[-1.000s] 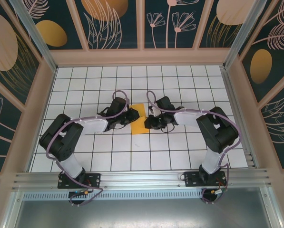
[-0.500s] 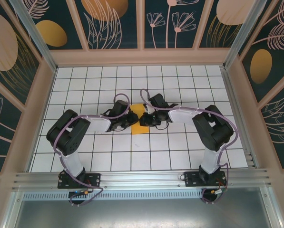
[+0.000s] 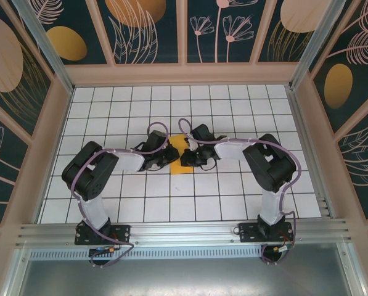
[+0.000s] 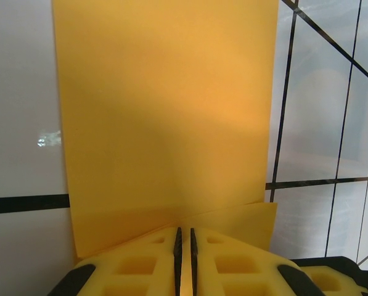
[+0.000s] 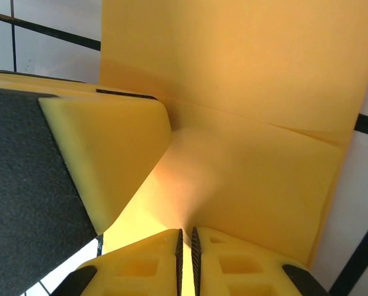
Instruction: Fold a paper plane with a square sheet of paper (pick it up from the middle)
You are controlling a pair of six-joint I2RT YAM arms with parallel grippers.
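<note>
Both the left gripper (image 4: 184, 246) and the right gripper (image 5: 185, 246), almost fully closed, press on the square sheet of paper (image 4: 165, 111) lying between them.

White tiled tabletop (image 3: 110, 203), black grid lines, spans enclosure floor. Dark teal wall panels (image 3: 150, 31) on 3 sides, painted with peach leaves, flowers, golden ovals. Peach frame (image 3: 184, 74) borders panels. 2 silver metal posts (image 3: 48, 46) slant at back corners. Aluminium rail (image 3: 184, 233) runs along near edge. Grey metal sheet (image 3: 184, 274) lies below rail.
</note>
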